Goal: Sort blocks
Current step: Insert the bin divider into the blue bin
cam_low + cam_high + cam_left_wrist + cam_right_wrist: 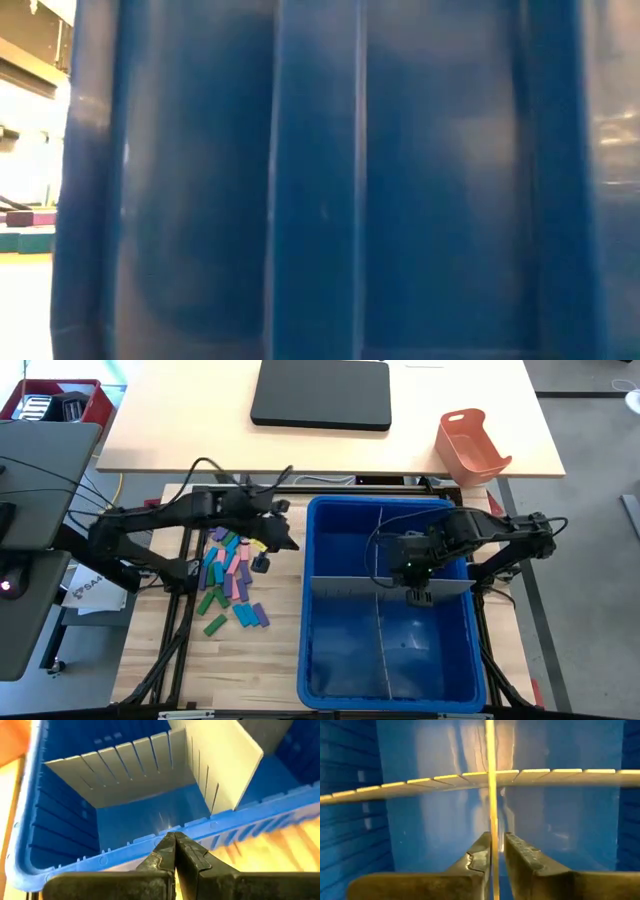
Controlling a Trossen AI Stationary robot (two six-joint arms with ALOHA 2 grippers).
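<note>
Two hands, high view: we see the left hand (262, 563) over the blocks (228, 580), which lie heaped on the desk (250, 670) just left of the blue bin (390, 610); the right hand (417, 597) sits inside the bin at the grey divider (350, 587).
Low view: bin wall fills it; we make out only a strip of desk and blocks at the far left.
Left wrist view: left hand (174, 840) pressed together, holding nothing, at the bin rim (150, 842).
Right wrist view: right hand (496, 845) straddles the divider's edge (491, 780), fingers slightly apart; we cannot tell whether they are pinching it.
Risk: we judge the right hand could tug the divider out of its slots or tilt it, mixing compartments; the left hand, so near the rim, could knock the bin.
Desk: pale wood planks.
Room: a second pale table beyond carries a dark mat (322, 395) and an orange tray (472, 445).
</note>
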